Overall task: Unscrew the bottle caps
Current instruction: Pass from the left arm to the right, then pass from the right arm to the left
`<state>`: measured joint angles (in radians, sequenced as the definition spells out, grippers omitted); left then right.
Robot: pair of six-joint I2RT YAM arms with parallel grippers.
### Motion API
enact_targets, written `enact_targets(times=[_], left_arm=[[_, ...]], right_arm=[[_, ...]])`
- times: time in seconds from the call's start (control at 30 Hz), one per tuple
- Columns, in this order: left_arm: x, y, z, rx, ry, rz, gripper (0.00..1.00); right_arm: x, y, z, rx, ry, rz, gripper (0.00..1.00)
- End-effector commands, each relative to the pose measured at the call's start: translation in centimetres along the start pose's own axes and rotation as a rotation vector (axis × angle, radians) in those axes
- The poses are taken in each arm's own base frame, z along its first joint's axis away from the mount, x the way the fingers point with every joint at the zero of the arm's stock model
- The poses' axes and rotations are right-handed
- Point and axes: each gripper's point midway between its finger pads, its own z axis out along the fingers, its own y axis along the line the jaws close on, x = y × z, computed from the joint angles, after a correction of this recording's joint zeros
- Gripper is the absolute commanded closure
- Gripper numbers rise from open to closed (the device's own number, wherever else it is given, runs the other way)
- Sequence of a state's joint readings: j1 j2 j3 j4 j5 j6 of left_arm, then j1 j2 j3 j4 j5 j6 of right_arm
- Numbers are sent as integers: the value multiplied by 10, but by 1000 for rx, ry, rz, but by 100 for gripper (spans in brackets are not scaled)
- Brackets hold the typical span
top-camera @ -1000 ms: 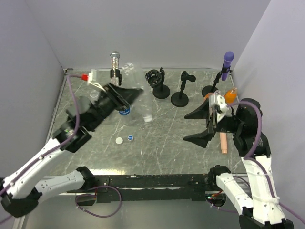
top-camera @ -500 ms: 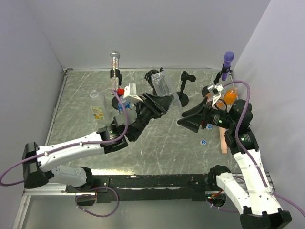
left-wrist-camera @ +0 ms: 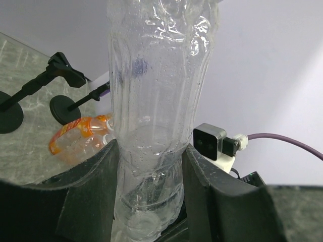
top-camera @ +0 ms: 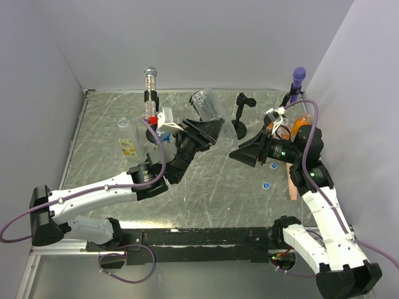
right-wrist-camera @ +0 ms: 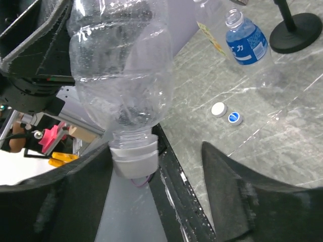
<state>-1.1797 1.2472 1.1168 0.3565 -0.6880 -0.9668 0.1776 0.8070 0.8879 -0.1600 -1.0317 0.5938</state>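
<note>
- The left tool [left-wrist-camera: 150, 156] is clamped on the waist of one clear bottle [left-wrist-camera: 156, 75], held up off the worktop [top-camera: 212, 187].
- The right tool [right-wrist-camera: 154, 151] gapes around that bottle's white screw cap [right-wrist-camera: 133, 160]. One finger is just beside it, the other apart.
- Two loose blue caps [top-camera: 273, 166] lie near the right arm.
- One open-mouthed blue-labelled bottle [right-wrist-camera: 246, 43] has one white lid [right-wrist-camera: 218, 109] and one blue lid [right-wrist-camera: 233, 118] side by side near it.

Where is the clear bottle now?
In the top view the clear bottle is centre-rear, held by the left gripper beside a black stand; its white cap between the right gripper's fingers.
</note>
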Motion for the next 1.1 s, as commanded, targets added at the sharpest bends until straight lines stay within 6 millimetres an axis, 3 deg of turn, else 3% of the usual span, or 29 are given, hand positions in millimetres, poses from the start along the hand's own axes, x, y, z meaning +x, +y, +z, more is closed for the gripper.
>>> enact_targets(times=[0.0,0.2,0.37,0.5,0.7,0.77,0.83,0.93,1.07], left_arm=[[-20,-27,-2,59,-51,-97,66],[-15,-24,-2,56,-33,-90,63],[-16,-21,-9,50,8,-10,17],[-21,-14,-34,72,116,190,1],[-27,-7,-122,320,420,627,3],[-26,1,-153,376,565,752,3],[-27,6,-172,439,644,860,3],[-25,12,-179,517,670,992,3],[-13,16,-156,622,627,1252,3]], right_arm=[[-9,10,2,-22,-10,-23,33],[-8,14,2,-65,-2,-53,71],[-2,18,-4,-63,32,-158,85],[8,9,-13,-6,92,-261,87],[20,-10,-35,85,239,-518,91],[27,-9,-40,66,287,-563,91],[35,-6,-45,35,338,-604,90],[47,-7,-54,19,425,-609,90],[65,-23,-63,37,547,-572,89]])
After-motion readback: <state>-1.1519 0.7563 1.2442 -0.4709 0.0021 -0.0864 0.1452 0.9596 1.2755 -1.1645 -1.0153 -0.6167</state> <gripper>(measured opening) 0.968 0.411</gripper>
